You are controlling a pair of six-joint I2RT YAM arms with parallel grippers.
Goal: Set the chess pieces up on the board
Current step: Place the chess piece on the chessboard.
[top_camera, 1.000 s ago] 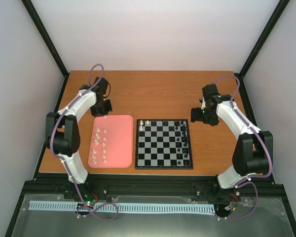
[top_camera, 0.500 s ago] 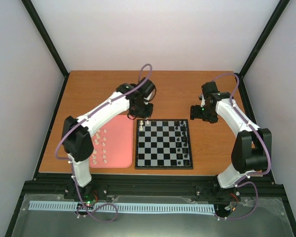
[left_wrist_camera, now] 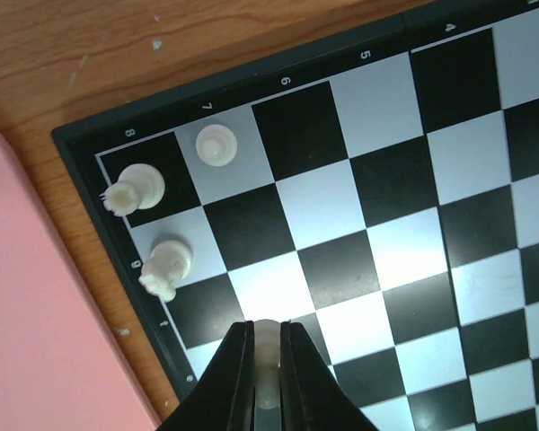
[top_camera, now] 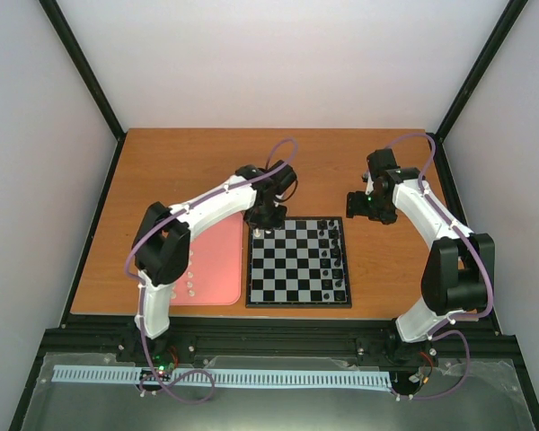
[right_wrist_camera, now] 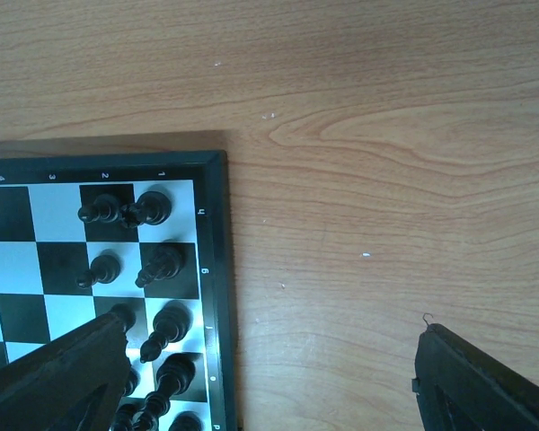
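The board (top_camera: 298,303) lies mid-table, and its far-left corner (left_wrist_camera: 72,148) fills the left wrist view. Three cream chess pieces stand there: a rook (left_wrist_camera: 133,189), a pawn (left_wrist_camera: 216,144) and a knight (left_wrist_camera: 166,265). My left gripper (top_camera: 268,219) hovers over that corner, shut on another cream chess piece (left_wrist_camera: 268,334) held just above the squares below the knight. A few more chess pieces (top_camera: 190,288) rest on the pink tray (top_camera: 220,260). My right gripper (top_camera: 355,205) is open over bare table beside the board's far-right corner (right_wrist_camera: 214,171), its jaws (right_wrist_camera: 271,332) wide apart and empty.
Black chess figures (right_wrist_camera: 148,208) fill the board's right-hand columns (top_camera: 335,256). The pink tray (left_wrist_camera: 36,314) sits directly left of the board, partly covered by my left arm (top_camera: 207,202). Wooden tabletop (right_wrist_camera: 368,135) stretches behind and right of the board.
My left arm has swung right from the far end of the pink tray to the board's far-left corner, still shut. The right arm has barely moved.
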